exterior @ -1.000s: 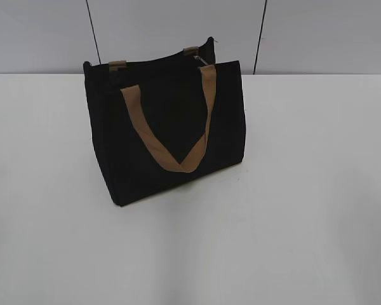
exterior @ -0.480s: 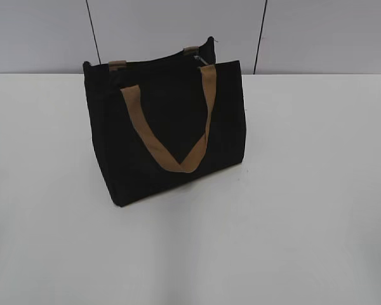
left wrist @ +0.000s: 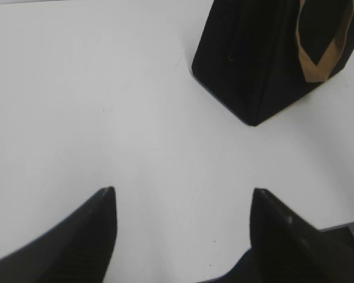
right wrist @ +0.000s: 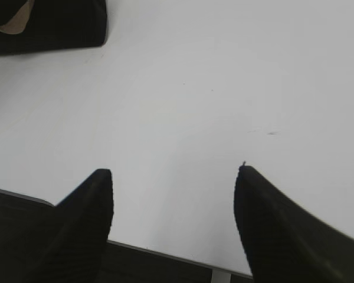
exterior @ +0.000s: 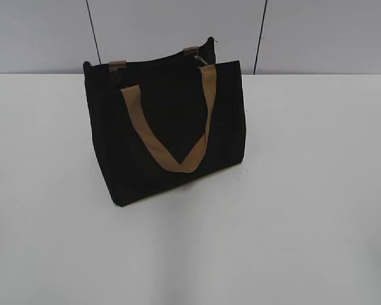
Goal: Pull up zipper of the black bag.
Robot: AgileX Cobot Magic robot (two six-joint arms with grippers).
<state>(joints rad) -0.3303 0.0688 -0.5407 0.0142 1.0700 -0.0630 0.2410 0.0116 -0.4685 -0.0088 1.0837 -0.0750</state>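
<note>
The black bag (exterior: 168,127) stands upright on the white table, left of centre in the exterior view, its tan handle (exterior: 171,127) hanging down its front. A small silvery zipper pull (exterior: 202,60) shows at the right end of its top edge; the zipper strip is mostly hidden. The bag's lower corner shows top right in the left wrist view (left wrist: 253,65) and top left in the right wrist view (right wrist: 53,26). My left gripper (left wrist: 182,197) is open and empty, well short of the bag. My right gripper (right wrist: 174,177) is open and empty near the table's front edge.
The white table (exterior: 305,190) spreads around the bag, with a grey panelled wall (exterior: 178,25) behind. The table's front edge shows in the right wrist view (right wrist: 165,250) and at the lower right of the left wrist view (left wrist: 342,221).
</note>
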